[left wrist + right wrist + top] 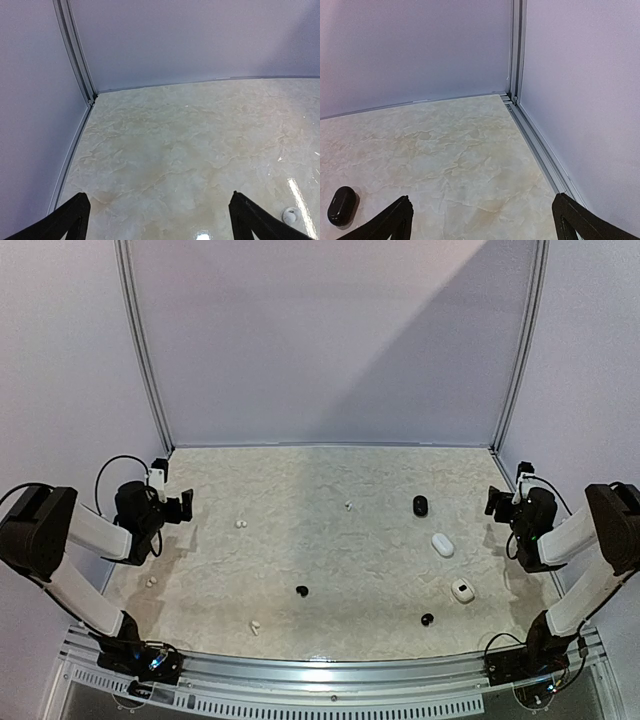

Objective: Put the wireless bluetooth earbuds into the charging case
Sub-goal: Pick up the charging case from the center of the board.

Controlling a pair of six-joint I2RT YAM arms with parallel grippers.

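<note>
1. Six earbuds are counted on the table [330, 470], all lying loose outside the cases: four white earbuds and two black earbuds.
2. Of the white earbuds, one white bud [151, 581] is found by the left edge, a second white bud [240, 523] farther in on the left half, a third white bud [348, 505] near the middle toward the far edge, and a fourth white bud [254, 626] by the near edge.
3. One black bud [302, 591] is seen near the middle, and the other black bud [427, 619] by the near edge, on the right half.
4. Three cases are counted on the right half: one black case [420, 505] and two white cases, the far white case [442, 544] and the near white case [462, 590].
5. The left gripper [183, 503] is held at the left edge with its jaws spread wide; nothing is gripped.
6. The right gripper [493, 502] is held at the right edge, likewise spread wide and empty.
</note>
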